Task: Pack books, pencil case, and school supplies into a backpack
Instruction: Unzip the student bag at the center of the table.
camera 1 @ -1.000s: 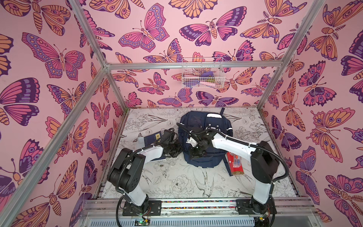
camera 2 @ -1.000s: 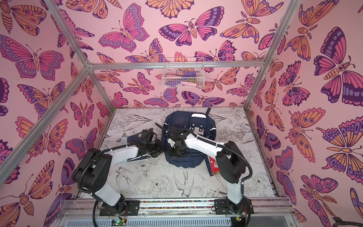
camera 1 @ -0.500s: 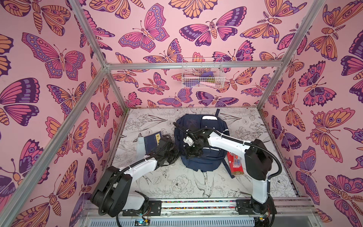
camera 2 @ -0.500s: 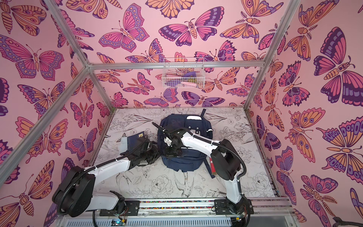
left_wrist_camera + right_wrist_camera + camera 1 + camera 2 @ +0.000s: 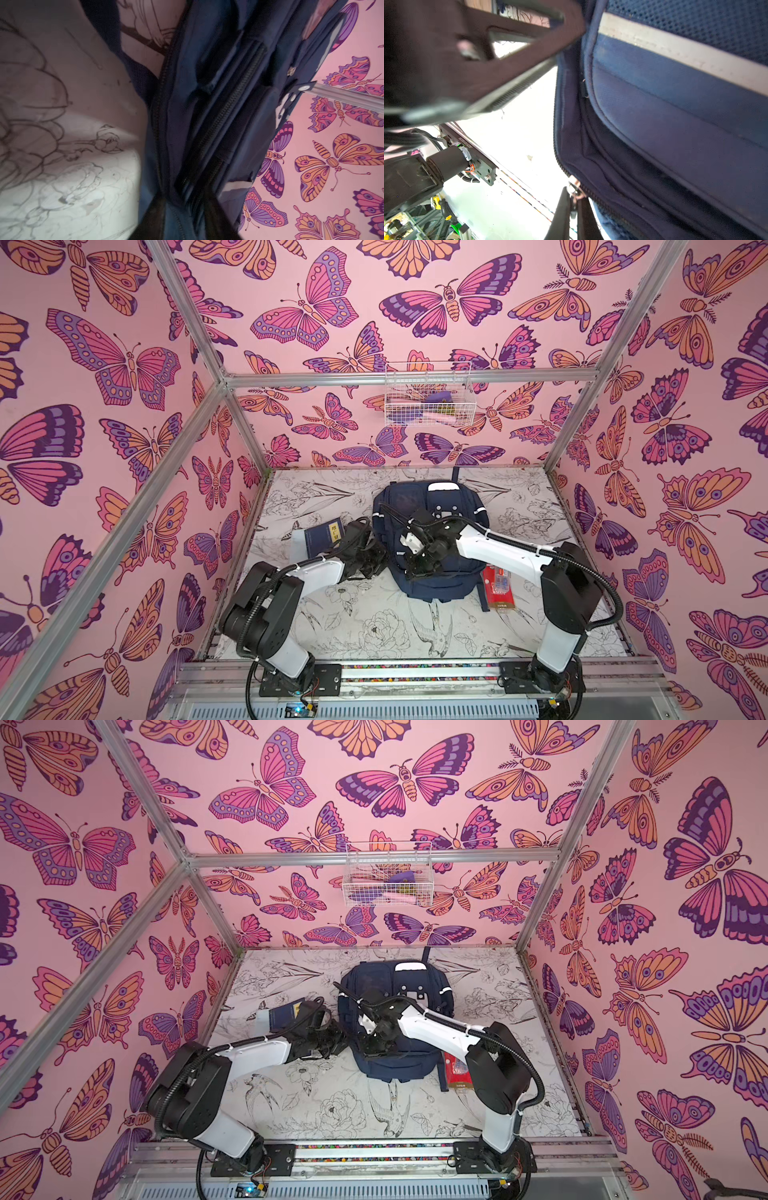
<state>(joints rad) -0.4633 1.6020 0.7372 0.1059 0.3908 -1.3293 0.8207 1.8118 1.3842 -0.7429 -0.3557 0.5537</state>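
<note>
Right wrist view showed your right gripper (image 5: 574, 209) clamped on the zip pull (image 5: 575, 187) of the backpack (image 5: 675, 124) — likely to open it for the books (image 5: 322, 536) lying beside — while whether the left gripper (image 5: 185, 219) gripped fabric, I couldn't tell.

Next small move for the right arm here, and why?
Probably draw the right gripper along the zip track. It is shut on the zipper pull, the left gripper sits at the side of the backpack, and the books lie outside on the table.
</note>
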